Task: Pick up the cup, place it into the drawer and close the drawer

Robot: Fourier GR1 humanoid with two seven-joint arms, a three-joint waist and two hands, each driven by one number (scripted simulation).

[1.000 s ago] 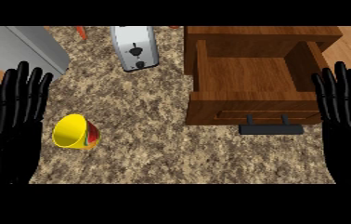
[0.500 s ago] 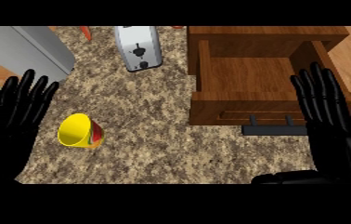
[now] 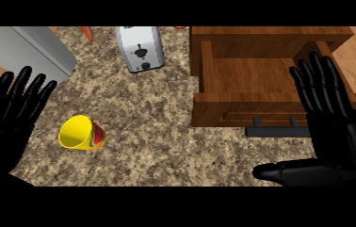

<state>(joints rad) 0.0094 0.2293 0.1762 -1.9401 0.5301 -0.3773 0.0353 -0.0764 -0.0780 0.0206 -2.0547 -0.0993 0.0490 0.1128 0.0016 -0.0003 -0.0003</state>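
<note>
With our left hand [image 3: 21, 108] and right hand [image 3: 327, 103] both spread flat, we judge the round yellow cup [image 3: 80, 134] just right of the left hand to be standing upright, well short of the open wooden drawer [image 3: 230, 113] under the right fingertips.

- The cup [image 3: 81, 133] is sitting on the counter [image 3: 160, 122], over at the near left.
- The toaster [image 3: 141, 48] is standing at the far side, behind the cup and a little to its right.
- A large appliance [image 3: 31, 52] is filling the far-left corner, just left of the toaster.
- The open drawer [image 3: 250, 75] is taking up the right side, well apart from the cup, its handle [image 3: 277, 131] jutting toward the near edge.
- The left hand [image 3: 17, 110] is showing at the left edge, beside the cup but apart from it.
- The right hand [image 3: 327, 113] is hanging over the drawer's right side.
</note>
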